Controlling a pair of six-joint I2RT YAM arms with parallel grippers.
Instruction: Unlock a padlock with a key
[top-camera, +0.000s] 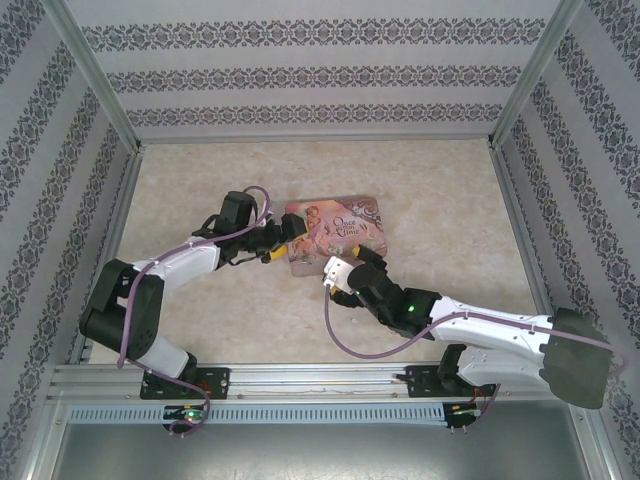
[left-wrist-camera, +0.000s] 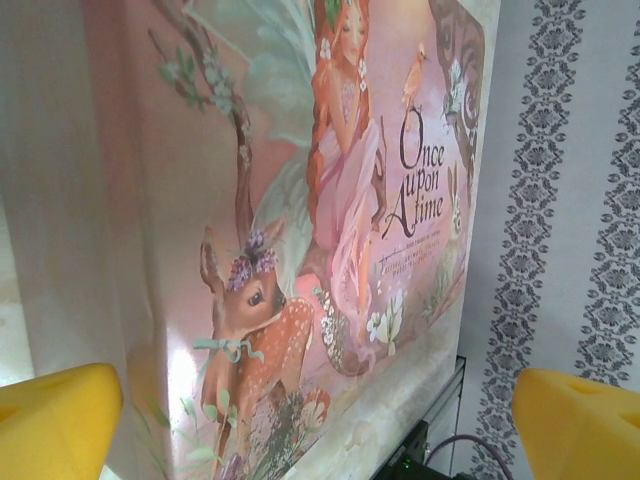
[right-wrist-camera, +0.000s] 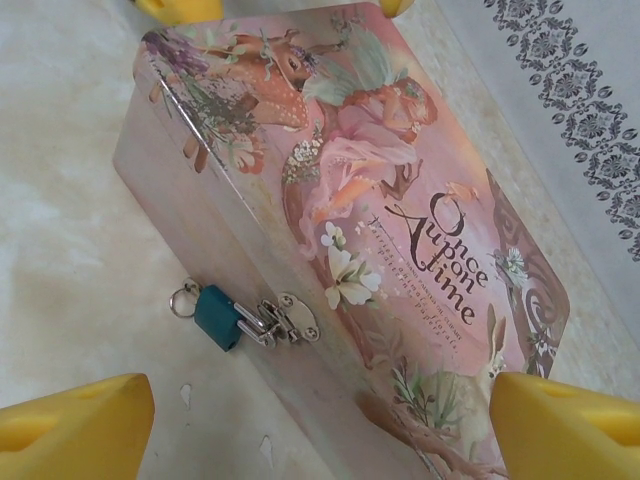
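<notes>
Both claws stand spread and hold nothing. The right claw (right-wrist-camera: 320, 420) hovers over the front wall of the pink tin (right-wrist-camera: 380, 180), yellow fingertips (right-wrist-camera: 70, 430) wide apart. Just ahead of it the padlock (right-wrist-camera: 218, 317), teal-bodied, hangs from the silver latch (right-wrist-camera: 285, 322) on that wall, low against the tabletop (right-wrist-camera: 70, 250). A small silver ring (right-wrist-camera: 183, 298) touches the padlock's outer end; whether a key hangs on it cannot be told.

The left claw (left-wrist-camera: 320, 420) faces the tin's illustrated lid at close range, seemingly placed to brace the box.

Done well, the step in hand likely means steadying the tin with the left claw while the right comes in low and square on the padlock's free end. The lock is tiny, lies close to the tabletop, and would swing on its shackle if nudged.

From above, the left claw (top-camera: 283, 243) and right claw (top-camera: 340, 275) flank the tin (top-camera: 335, 230) at mid-tabletop (top-camera: 450, 200), a layout neither wrist camera gives. The right wrist camera brings out lock and latch, too small to make out from overhead.
</notes>
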